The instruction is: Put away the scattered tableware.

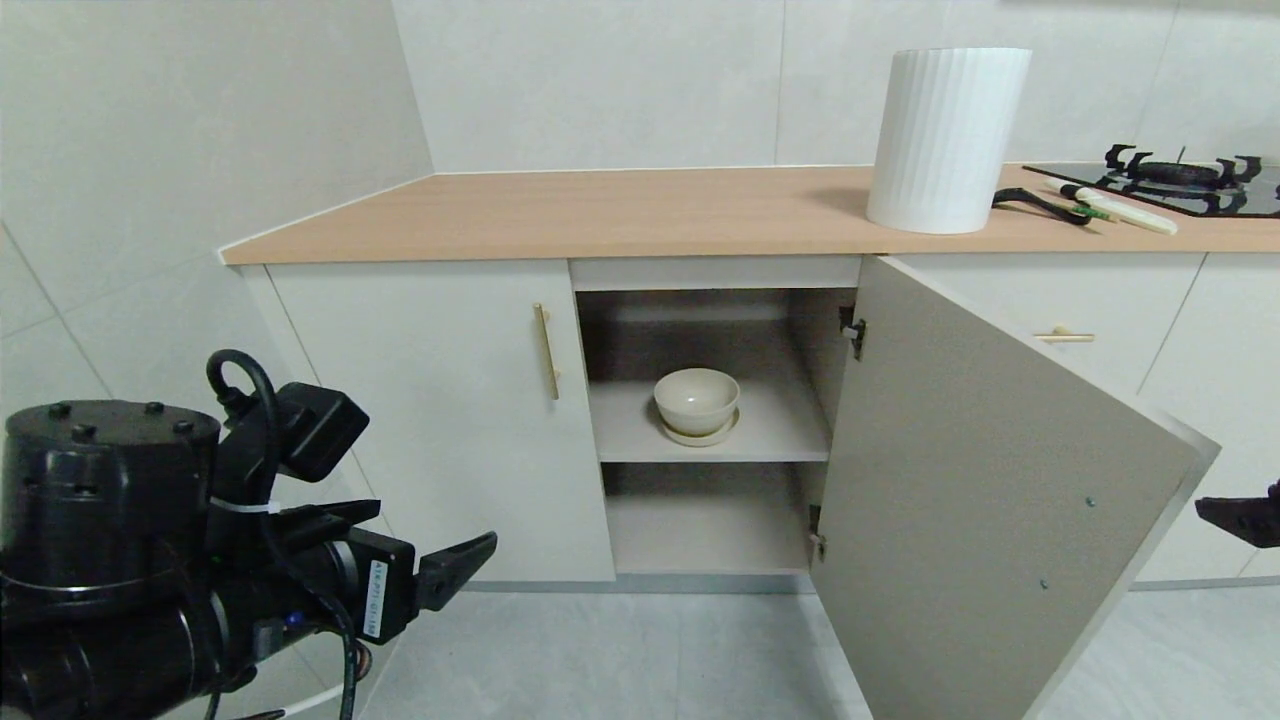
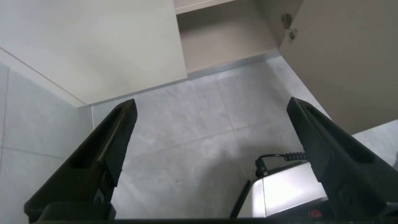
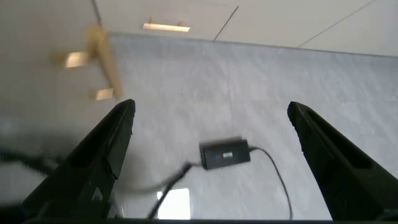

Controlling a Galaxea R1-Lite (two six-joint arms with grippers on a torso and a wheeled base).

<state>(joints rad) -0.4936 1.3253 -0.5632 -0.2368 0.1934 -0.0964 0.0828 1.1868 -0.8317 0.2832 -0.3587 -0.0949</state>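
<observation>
A cabinet (image 1: 700, 330) under a wooden desk (image 1: 600, 210) has its right door (image 1: 980, 480) swung wide open, and on its upper shelf (image 1: 780, 430) a cream bowl (image 1: 697, 399) sits on a small plate (image 1: 700, 436). A tall white ribbed container (image 1: 945, 140) stands on the desk above the door, its contents hidden. The left tool (image 2: 211, 109) hangs low before the closed left door and the right tool (image 3: 211, 107) hangs beside the open door's outer edge, each over the floor with jaws spread wide.
</observation>
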